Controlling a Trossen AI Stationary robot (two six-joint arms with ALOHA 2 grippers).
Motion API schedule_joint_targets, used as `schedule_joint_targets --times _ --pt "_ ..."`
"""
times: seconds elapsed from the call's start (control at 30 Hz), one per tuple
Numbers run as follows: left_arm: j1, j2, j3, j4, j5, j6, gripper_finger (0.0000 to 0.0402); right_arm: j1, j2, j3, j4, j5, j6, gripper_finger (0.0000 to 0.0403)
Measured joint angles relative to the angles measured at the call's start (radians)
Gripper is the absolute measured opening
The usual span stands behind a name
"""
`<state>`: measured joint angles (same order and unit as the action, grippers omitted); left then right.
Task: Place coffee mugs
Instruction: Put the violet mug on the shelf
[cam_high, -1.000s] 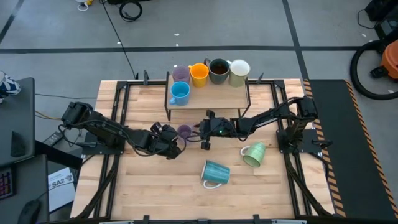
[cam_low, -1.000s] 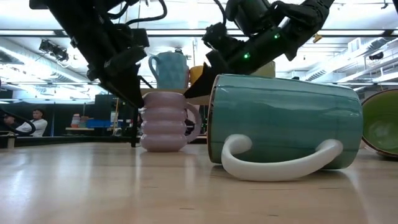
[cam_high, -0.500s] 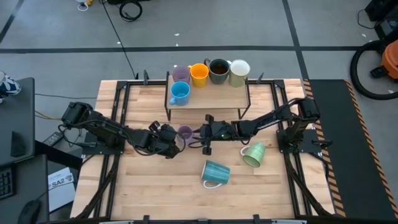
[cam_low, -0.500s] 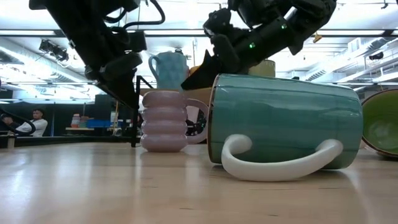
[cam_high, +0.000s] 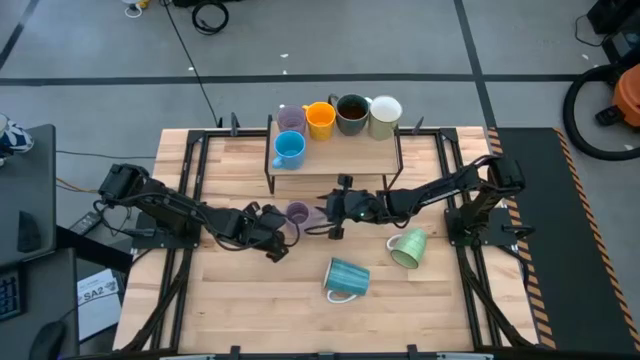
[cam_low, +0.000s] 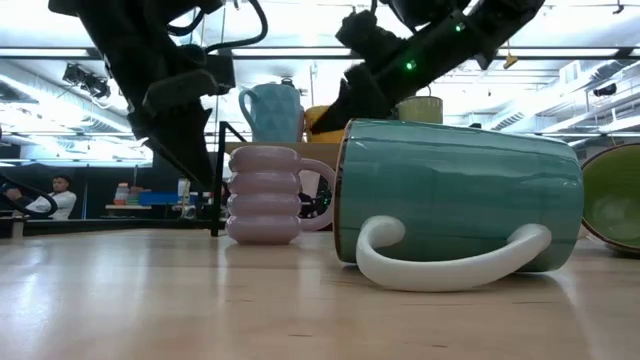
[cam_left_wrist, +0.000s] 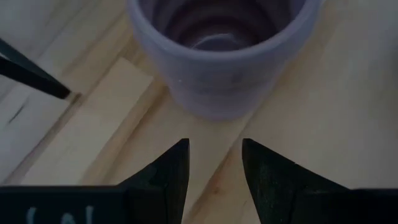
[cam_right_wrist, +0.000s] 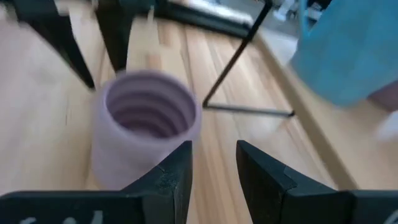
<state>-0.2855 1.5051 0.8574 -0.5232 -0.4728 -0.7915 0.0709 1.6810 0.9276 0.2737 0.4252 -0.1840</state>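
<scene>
Now: you flank upright lavender mug (cam_high: 298, 212); left tool (cam_high: 277, 240) and right tool (cam_high: 336, 222) both open, empty. Next, close one on rim.

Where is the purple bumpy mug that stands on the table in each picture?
High view: the lavender mug stands mid-table, in front of the rack, between the two grippers.
Low view: it stands left of centre, beside the tipped teal mug.
Left wrist view: it fills the top, beyond the fingers.
Right wrist view: it is left of centre.
Shared landmark: the blue mug on the rack, also in the low and right wrist views.
</scene>
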Motion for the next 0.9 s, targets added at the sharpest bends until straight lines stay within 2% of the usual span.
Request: schedule_joint_targets --times 0.27,0.73,0.9 --pt "0.0 0.0 0.0 0.06 0.0 0.001 0.0155 -0.02 0.001 0.0 -0.132 -0.005 0.008 0.013" --pt "0.003 0.0 0.001 0.053 -0.025 0.001 0.0155 -0.009 0.084 0.0 -0.091 -0.04 0.009 0.013" --pt "0.003 0.0 0.001 0.041 -0.081 0.002 0.0155 0.02 0.085 0.0 -0.067 -0.113 0.011 0.013"
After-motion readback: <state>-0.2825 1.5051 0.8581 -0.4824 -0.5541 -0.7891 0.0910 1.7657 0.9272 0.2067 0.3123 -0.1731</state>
